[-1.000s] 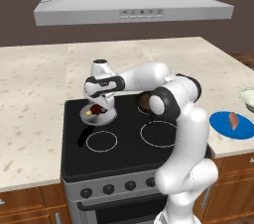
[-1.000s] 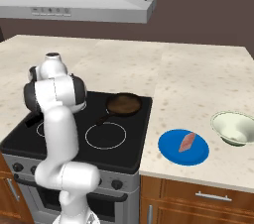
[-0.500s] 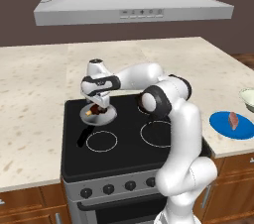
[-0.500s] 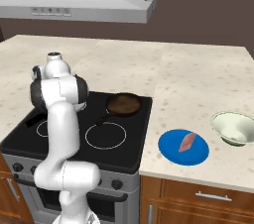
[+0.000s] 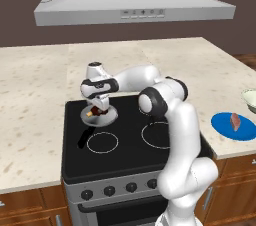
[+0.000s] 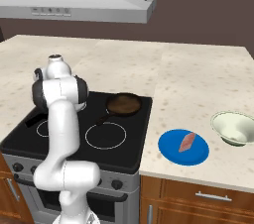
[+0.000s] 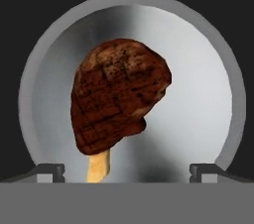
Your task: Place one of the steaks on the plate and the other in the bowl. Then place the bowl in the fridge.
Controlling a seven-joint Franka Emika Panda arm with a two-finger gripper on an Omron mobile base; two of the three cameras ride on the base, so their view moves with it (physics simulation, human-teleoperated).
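The dark brown steak [image 7: 116, 99] with a yellowish bit lies in a silver-grey pan [image 7: 198, 84] on the stove's back left burner. My gripper [image 7: 127, 171] hangs open straight above it, a fingertip [image 7: 49, 171] on each side, touching nothing. From the left base view the gripper [image 5: 98, 102] stands just over the pan [image 5: 111, 116] and that steak [image 5: 94, 112]. The pinkish steak [image 6: 187, 142] rests on the blue plate [image 6: 171, 151] right of the stove. The cream bowl [image 6: 235, 126] sits empty beside the plate. The fridge is out of view.
A dark brown frying pan [image 6: 124, 104] sits on the back right burner, handle pointing forward-left. The range hood [image 5: 135, 7] hangs above the stove. The blue plate [image 5: 222, 122] and the bowl [image 5: 250, 99] lie at the right counter edge.
The hand has sunk slightly toward the silver pan and the elbow has eased left. The jaws stay wide; the steaks, plate and bowl are where they were.
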